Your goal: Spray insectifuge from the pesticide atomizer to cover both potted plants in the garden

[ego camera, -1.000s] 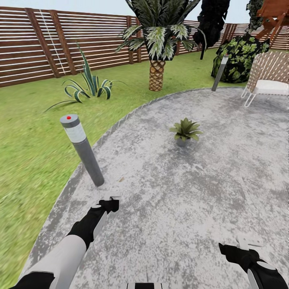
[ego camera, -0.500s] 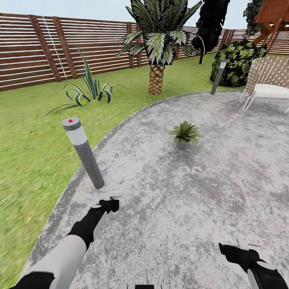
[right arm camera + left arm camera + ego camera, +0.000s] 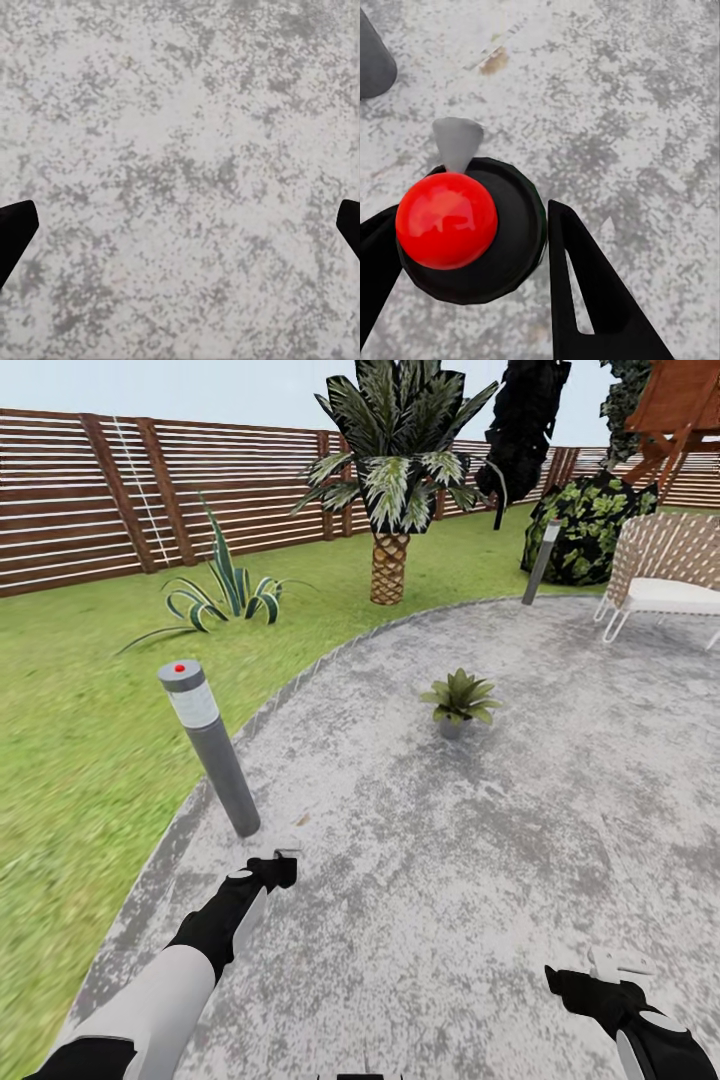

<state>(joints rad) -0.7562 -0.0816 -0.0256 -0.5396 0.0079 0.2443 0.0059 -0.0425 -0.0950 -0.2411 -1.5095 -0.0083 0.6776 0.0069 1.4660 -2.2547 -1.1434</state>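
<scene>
Left tool [image 3: 472, 255], mine, clenched on pesticide atomizer [image 3: 472, 232] above patio [image 3: 480, 840]; right tool [image 3: 180, 225] spread wide, released; one potted plant [image 3: 460, 701] ahead on paving.

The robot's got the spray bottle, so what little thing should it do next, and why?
Probably roll forward toward the small green-leaved potted plant in its grey pot. The left gripper holds the dark red-necked pesticide atomizer between its fingers, but the plant stands well ahead on the mottled grey paved patio, seemingly too far to spray.
</scene>
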